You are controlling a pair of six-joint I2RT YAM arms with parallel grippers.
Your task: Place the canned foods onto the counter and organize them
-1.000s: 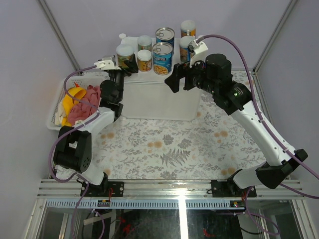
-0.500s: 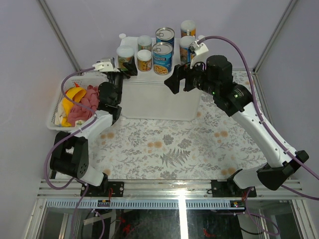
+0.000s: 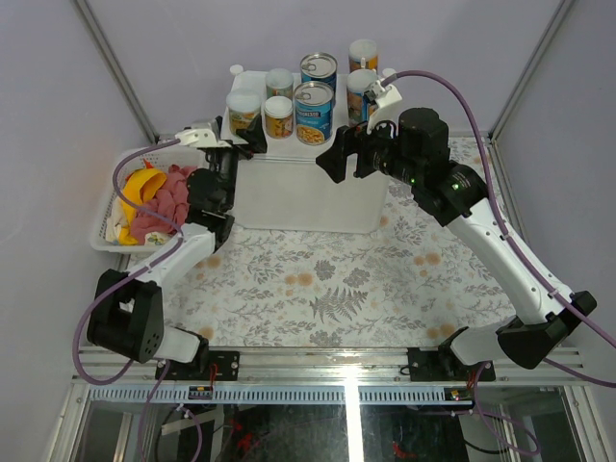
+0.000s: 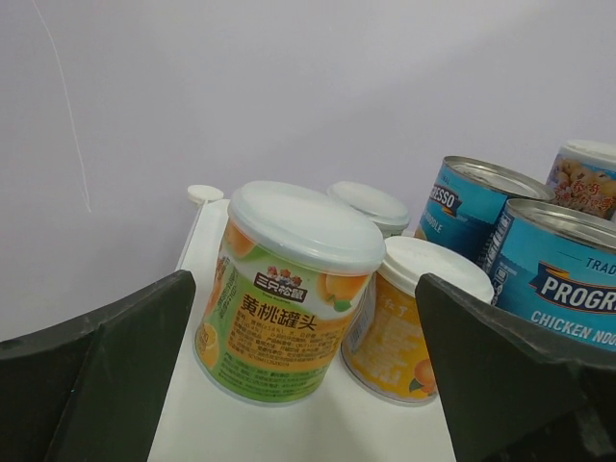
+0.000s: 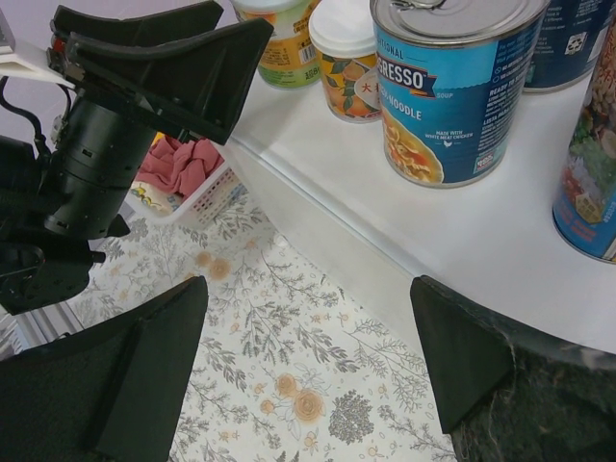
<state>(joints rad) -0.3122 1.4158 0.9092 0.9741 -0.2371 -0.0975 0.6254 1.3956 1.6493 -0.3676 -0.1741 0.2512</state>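
Note:
The canned foods stand together on the flat top of the white counter [image 3: 298,192]. They are two blue-labelled steel cans [image 3: 314,111], two slim canisters [image 3: 361,91] and small white-lidded jars [image 3: 279,115]. My left gripper [image 3: 245,137] is open at the counter's front left. A green-and-yellow jar [image 4: 294,289] stands just ahead, between its spread fingers [image 4: 106,375] and untouched. My right gripper [image 3: 348,154] hangs open and empty over the counter's front edge [image 5: 318,221]. The front blue can [image 5: 452,87] is just beyond it.
A white mesh basket [image 3: 111,226] left of the counter holds a pink cloth [image 3: 164,202] and a yellow cloth [image 3: 140,183]. The floral tablecloth [image 3: 327,279] covers the table in front. Purple walls close the back and sides.
My left arm's elbow has swung left and its wrist has shifted slightly toward the front at the counter's corner. The cans and my right arm have not moved.

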